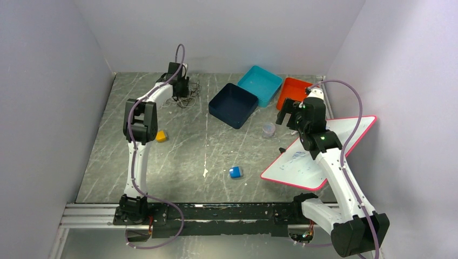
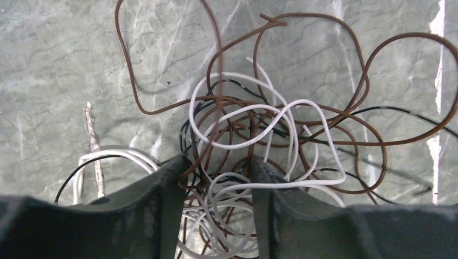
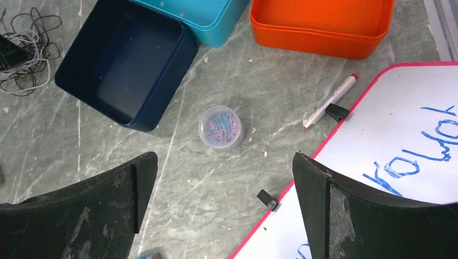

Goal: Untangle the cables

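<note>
At the far left corner of the table (image 1: pixel 162 162), found the cables (image 1: pixel 186 98) in one loose heap of brown, white and black loops, close beside the dark blue tray (image 1: pixel 233 105). Sat with the left gripper (image 2: pixel 219 164) right in this heap. Kept its jaws partly apart, one finger at each side of a bunch of white and brown strands; could not tell if any strand was really pinched, since the gap looked wider than the bunch. Judged the step as the first grasp, with the untangling itself not yet begun: crossed everywhere, with no cord lying free. Lay mostly beyond the fingertips in the wrist view, with only the near part of the heap inside the gap, plus a white pair and one black cord going out to the left. Called next, probably, for a firm pinch on one or two strands only, then a slow lift to see which cord comes away. Held the right gripper (image 3: pixel 221 162) fully spread and empty above the small cup (image 3: pixel 220 128) of coloured clips, well apart from the heap; needed perhaps as a second hand to keep the rest down.
</note>
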Available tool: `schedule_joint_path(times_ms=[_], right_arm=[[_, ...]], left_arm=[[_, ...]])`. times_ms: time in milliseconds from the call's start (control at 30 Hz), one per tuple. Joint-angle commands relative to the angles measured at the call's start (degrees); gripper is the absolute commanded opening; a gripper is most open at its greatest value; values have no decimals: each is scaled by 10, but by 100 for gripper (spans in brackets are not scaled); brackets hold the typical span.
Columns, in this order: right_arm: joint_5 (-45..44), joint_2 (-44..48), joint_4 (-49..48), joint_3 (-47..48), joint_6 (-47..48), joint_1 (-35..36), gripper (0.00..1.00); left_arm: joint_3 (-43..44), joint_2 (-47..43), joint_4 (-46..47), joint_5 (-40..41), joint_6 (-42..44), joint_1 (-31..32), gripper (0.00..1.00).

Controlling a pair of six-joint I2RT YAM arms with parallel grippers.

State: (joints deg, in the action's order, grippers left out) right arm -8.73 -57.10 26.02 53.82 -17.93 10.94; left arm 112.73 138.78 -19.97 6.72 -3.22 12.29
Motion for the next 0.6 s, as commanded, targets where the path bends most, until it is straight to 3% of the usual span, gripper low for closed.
schedule_joint_path(times_ms=[0,100,167,233,567], right_arm=[[1,7,-7,-6,5,2,100],[0,7,-8,-5,5,3,100],[0,8,-8,-5,5,2,100],[0,9,-9,-6,5,3,100],[10,16,-28,-16,-2,3,100]], left_arm=[[-16,3,-6,20,17,7,45],[-32,-13,0,21,18,7,34],[-45,-29,5,21,18,7,18],[-61,-47,10,20,17,7,9],[-195,-214,21,-15,-8,23,7]])
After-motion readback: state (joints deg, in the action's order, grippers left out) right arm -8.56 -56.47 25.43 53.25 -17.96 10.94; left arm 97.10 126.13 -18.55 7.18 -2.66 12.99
